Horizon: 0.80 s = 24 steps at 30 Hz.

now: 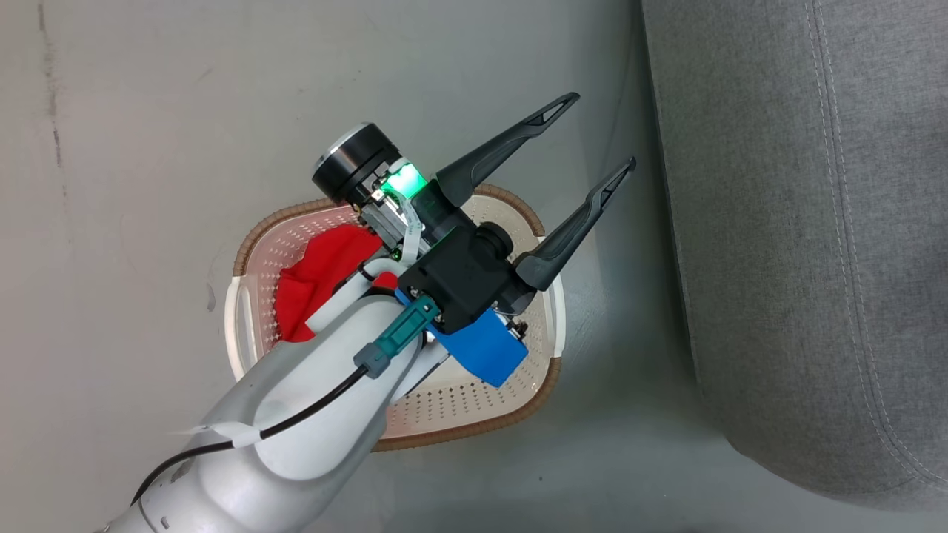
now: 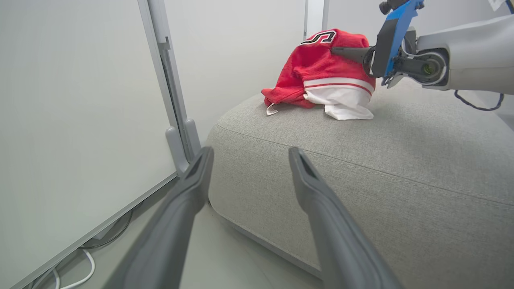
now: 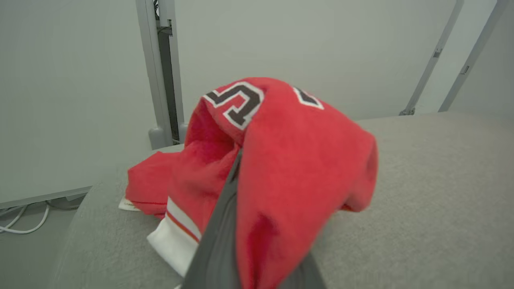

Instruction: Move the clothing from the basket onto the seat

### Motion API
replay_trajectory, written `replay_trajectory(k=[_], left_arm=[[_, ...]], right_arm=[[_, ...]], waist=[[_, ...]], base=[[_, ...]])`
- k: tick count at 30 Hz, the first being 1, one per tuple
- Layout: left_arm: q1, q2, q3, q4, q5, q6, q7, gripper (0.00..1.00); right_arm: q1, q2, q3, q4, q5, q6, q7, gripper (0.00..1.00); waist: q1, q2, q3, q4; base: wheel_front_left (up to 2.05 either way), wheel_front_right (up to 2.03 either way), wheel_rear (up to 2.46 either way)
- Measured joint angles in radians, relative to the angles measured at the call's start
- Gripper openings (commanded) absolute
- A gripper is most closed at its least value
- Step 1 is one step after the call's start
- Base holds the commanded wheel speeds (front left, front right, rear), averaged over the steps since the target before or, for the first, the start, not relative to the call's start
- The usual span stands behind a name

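Right end effector point(image 2: 351, 53) is pinching shut on the lettered clothing point(image 2: 321, 68) near the seat's point(image 2: 401, 160) corner. Fabric is draping over its fingers point(image 3: 217, 249), so it's prob. risking a snag on release, dragging it off. Left end effector point(image 1: 603, 129) is hovering wide open, empty, over the basket point(image 1: 459, 414) — red garment point(image 1: 326, 274) inside.

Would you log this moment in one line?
left claw open; right claw shut on lettered garment on seat; other garment in basket
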Motion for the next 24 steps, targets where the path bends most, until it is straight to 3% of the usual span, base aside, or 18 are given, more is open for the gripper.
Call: replay_trajectory(k=[5,7,8,18,24], left_arm=[[0.0,-0.007,0.012,-0.001,0.0,0.0,0.0,1.0],[0.004,-0.008,0.02,-0.001,0.0,0.0,0.0,1.0],[0.008,-0.009,0.025,-0.001,0.0,0.0,0.0,1.0],[0.078,-0.026,0.063,0.004,0.0,0.0,0.0,1.0],[0.153,-0.025,0.119,0.004,-0.012,0.008,0.0,1.0]], right_arm=[[0.02,0.014,-0.005,0.061,0.007,0.0,0.0,0.0],[0.028,0.023,-0.007,0.056,0.007,0.0,0.0,0.27],[0.037,0.031,-0.011,0.048,0.009,0.0,0.0,1.0],[0.248,0.11,-0.019,-0.105,0.005,0.0,0.0,1.0],[0.417,0.159,0.029,-0.243,-0.013,0.0,0.0,1.0]], waist=[[0.0,0.0,-0.013,0.005],[0.0,0.0,-0.022,0.004],[-0.0001,0.0,-0.029,0.003],[-0.0001,0.0,-0.14,-0.013],[-0.0003,0.0,-0.234,-0.021]], base=[[0.0,0.0,0.0],[0.0,0.0,0.0],[0.0,0.0,0.0],[0.0,0.0,0.0],[0.0,0.0,0.0]])
